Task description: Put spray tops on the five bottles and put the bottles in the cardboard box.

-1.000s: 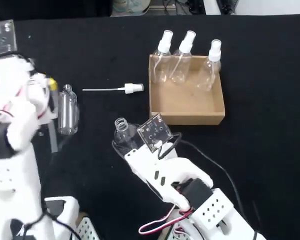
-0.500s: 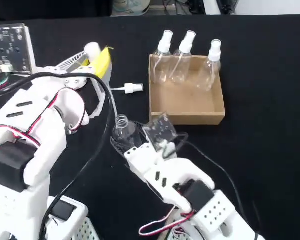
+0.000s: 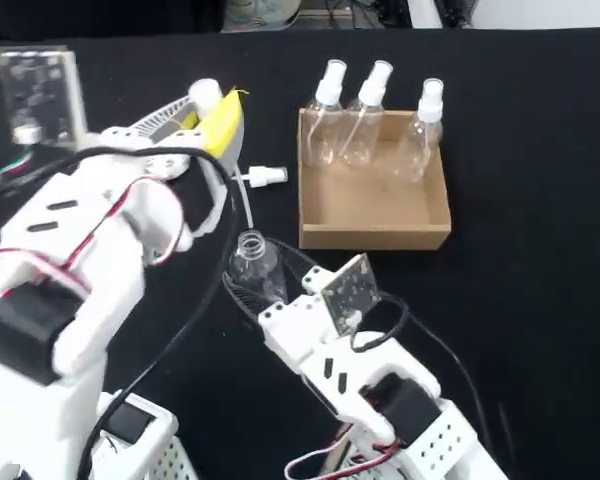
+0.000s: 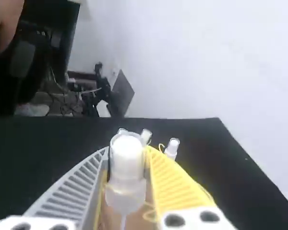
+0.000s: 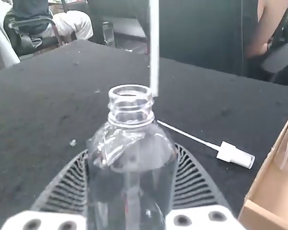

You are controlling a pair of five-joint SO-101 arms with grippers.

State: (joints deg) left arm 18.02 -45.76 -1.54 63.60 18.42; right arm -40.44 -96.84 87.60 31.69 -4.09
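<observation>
Holding three capped bottles (image 3: 363,125), the cardboard box (image 3: 375,238) stands on the table (image 3: 540,150). The right gripper (image 5: 132,158) pinches an uncapped bottle (image 5: 130,139) upright near it; the left gripper (image 4: 127,158) pinches a spray top (image 4: 126,167) above that bottle. A loose spray top (image 3: 268,176) lies beside the box.

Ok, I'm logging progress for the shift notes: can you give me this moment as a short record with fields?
In box: three capped bottles standing at the far wall of the cardboard box
Right gripper: shut on an open bottle, held upright
Left gripper: shut on a spray top; its tube hangs by the bottle's mouth, seemingly not inside
On table: one loose spray top
</observation>
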